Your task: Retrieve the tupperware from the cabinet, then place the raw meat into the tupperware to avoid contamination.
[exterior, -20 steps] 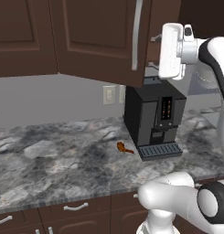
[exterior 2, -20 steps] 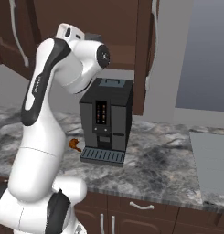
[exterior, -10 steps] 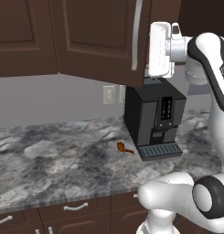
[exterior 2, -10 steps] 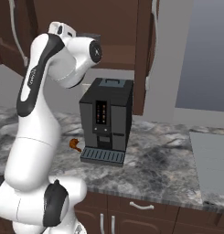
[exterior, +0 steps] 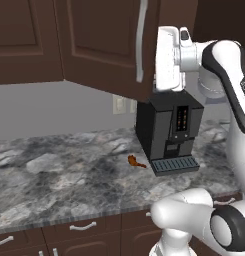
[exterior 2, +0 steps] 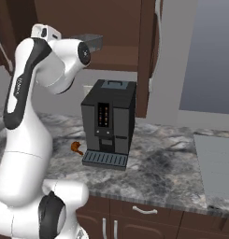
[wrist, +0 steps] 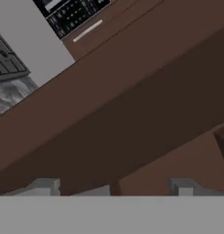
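Note:
The dark brown cabinet hangs above the counter with both doors swung open. On its shelf sits the grey tupperware, right beside my wrist. My white hand is raised at the cabinet's open side, above the coffee machine. In the hand view my gripper is open, its fingertips wide apart against the brown cabinet wood, with nothing clearly between them. The raw meat, a tiny orange-brown piece, lies on the marble counter just left of the coffee machine; it is also the raw meat in the right base view.
A tall black coffee machine stands on the counter under the cabinet, directly below my hand. A grey sink is set into the counter at the far right. Low drawers run beneath the counter.
My hand has moved leftward in the left base view, pushing the left cabinet door wider open. The meat and coffee machine have stayed put.

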Available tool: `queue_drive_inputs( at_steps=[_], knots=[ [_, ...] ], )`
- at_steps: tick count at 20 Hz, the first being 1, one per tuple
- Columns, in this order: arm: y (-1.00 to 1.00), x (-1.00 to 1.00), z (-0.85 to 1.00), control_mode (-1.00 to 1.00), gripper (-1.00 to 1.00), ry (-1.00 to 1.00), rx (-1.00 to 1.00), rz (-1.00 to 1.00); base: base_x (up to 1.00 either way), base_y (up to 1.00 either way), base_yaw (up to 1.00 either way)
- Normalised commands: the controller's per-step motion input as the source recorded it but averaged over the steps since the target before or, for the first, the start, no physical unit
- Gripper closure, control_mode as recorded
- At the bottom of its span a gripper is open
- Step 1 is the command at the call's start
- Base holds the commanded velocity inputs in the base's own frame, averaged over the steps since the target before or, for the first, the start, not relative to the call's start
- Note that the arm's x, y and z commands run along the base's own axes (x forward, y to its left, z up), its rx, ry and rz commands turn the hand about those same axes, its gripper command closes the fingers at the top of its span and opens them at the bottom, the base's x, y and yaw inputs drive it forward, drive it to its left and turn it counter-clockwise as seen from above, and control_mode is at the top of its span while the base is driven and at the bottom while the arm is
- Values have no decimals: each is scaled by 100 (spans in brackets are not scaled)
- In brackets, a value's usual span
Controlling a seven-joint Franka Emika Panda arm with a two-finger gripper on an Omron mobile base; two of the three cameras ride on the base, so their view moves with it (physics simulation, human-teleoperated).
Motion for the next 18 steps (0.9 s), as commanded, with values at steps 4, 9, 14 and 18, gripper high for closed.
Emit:
queue_drive_inputs(
  at_steps=[4, 9, 14, 18],
  knots=[
    [66, -64, 0, -100, -100, 0, 0, 10, 0, 0, 0],
    [80, -52, -4, -100, -100, -1, 0, 9, 0, 0, 0],
    [85, -20, -11, -100, -100, -5, 0, 2, 0, 0, 0],
    [84, 0, -7, -100, -100, -4, -1, -1, 0, 0, 0]
  ],
)
